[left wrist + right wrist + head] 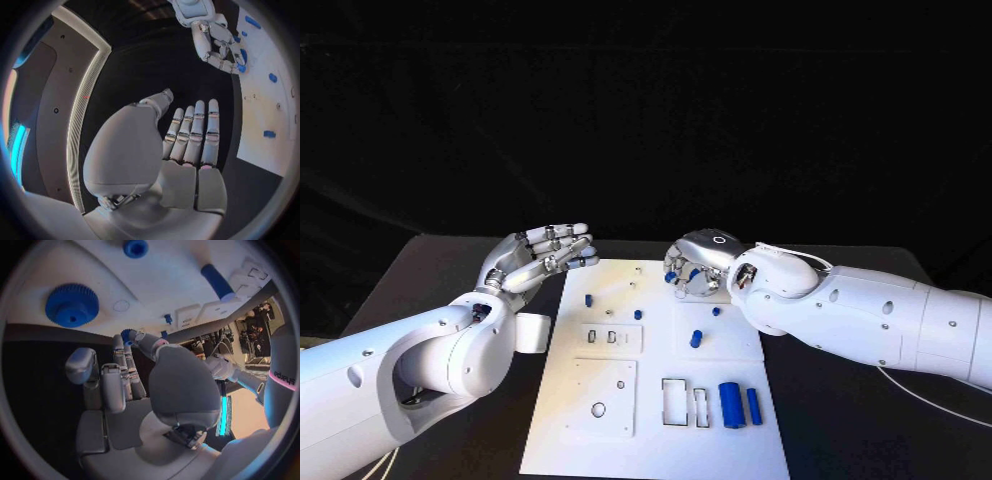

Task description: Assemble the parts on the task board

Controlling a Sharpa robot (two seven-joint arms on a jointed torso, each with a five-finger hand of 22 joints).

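The white task board (661,440) lies in the middle of the black table. My right hand (700,262) hovers over the board's far end and pinches a small blue part (128,335) between thumb and a finger. A blue gear (72,305) lies on the board just beyond those fingertips. Two blue cylinders (728,403) lie side by side near the board's right front. Small blue pegs (697,339) stand around the middle. My left hand (545,255) is raised beside the board's far left corner, fingers slightly bent and close together, holding nothing; the left wrist view shows its fingers (194,132) beside the board (269,115).
Rectangular frames (687,402) and an oval hole (599,409) mark the board's near half, and small slots (606,337) sit at its left middle. Black table (444,280) surrounds the board on both sides. A dark backdrop stands behind.
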